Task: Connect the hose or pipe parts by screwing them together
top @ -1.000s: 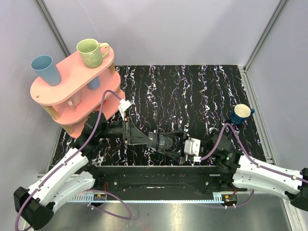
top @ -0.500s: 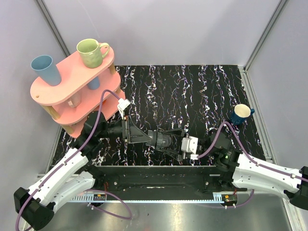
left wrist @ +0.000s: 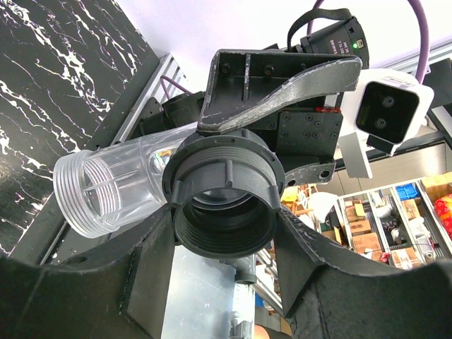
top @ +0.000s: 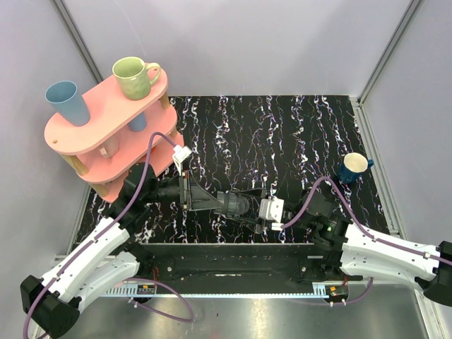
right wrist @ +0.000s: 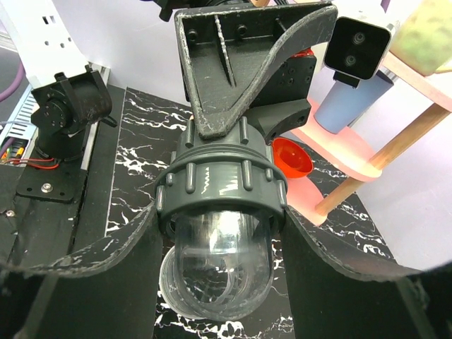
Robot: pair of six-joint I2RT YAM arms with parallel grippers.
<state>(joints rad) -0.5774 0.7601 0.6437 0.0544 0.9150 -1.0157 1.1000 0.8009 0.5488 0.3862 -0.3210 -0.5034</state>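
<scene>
The hose or pipe parts (top: 236, 205) hang above the table's near middle, held end to end between both grippers. In the left wrist view a dark grey threaded collar (left wrist: 222, 212) sits between my left gripper's (left wrist: 222, 229) fingers, which press its two sides. A clear threaded tube (left wrist: 106, 191) sticks out to its left. In the right wrist view a ribbed grey collar (right wrist: 220, 187) with a clear dome (right wrist: 219, 261) is clamped in my right gripper (right wrist: 220, 233). The two collars meet. How far they are threaded together is hidden.
A pink three-tier shelf (top: 106, 127) at the back left carries a green mug (top: 134, 76) and a blue cup (top: 67, 102). A blue mug (top: 353, 167) stands on the black marbled table (top: 282, 134) at the right. A red bowl (right wrist: 291, 157) lies near the shelf's foot.
My right arm has pushed leftward, and its wrist has come closer to the left gripper. The left arm has hardly moved. Both grips have held.
</scene>
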